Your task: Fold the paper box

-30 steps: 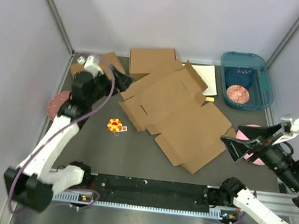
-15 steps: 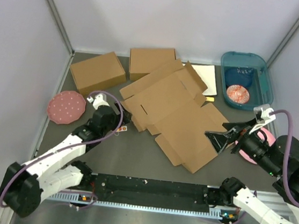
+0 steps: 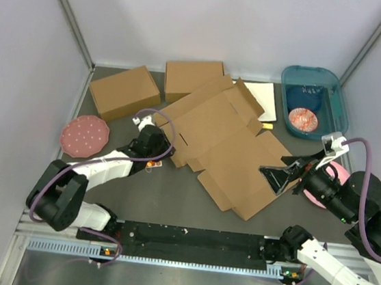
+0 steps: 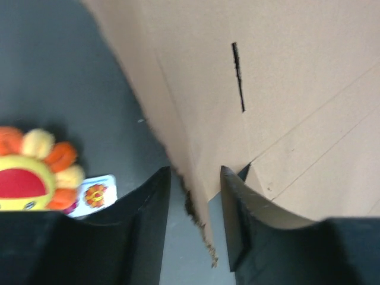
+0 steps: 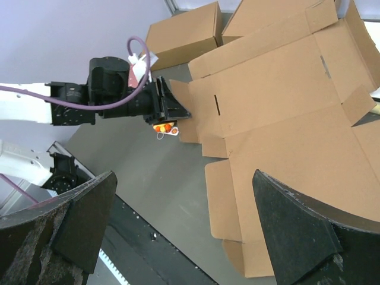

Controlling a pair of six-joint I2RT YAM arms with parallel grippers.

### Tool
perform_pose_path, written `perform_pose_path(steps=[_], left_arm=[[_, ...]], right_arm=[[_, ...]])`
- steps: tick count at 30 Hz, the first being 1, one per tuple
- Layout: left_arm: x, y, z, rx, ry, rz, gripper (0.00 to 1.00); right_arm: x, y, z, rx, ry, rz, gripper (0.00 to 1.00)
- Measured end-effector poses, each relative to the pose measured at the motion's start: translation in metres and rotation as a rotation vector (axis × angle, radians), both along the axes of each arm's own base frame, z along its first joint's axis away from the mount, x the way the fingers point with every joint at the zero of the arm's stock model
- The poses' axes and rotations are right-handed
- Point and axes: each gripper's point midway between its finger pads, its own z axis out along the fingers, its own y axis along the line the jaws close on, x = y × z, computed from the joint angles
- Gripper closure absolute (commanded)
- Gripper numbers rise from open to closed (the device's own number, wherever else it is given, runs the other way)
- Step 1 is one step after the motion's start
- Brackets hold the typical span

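Observation:
The paper box [image 3: 225, 136] lies flat on the table as a large die-cut brown sheet with flaps and slots, also seen in the right wrist view [image 5: 285, 119]. My left gripper [image 3: 161, 147] is low at its left flap. In the left wrist view the jaws [image 4: 196, 172] straddle that flap's [image 4: 285, 89] ragged edge, half closed, with a gap still showing on the left side. My right gripper [image 3: 277, 176] hovers wide open above the sheet's right part, with nothing between its fingers [image 5: 183, 175].
Two ready-made cardboard boxes [image 3: 124, 91] [image 3: 193, 79] stand at the back left. Behind the box are a white sheet [image 3: 261, 99] and a teal bin [image 3: 313, 101]. A pink plate [image 3: 84, 136] lies at the left, and a flower toy [image 4: 32, 169] beside the left gripper.
My left arm swung from the back left down to the sheet's left flap and its jaws narrowed around the edge. My right gripper moved left over the sheet.

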Motion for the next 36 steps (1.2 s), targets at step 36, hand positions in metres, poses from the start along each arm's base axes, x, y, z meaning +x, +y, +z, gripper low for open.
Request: perform_pose_path(steps=[36], left_arm=[[-0.032, -0.048, 0.245, -0.172, -0.293, -0.771, 1.0]], right_arm=[[-0.015, 0.002, 0.01, 0.009, -0.001, 0.063, 0.03]])
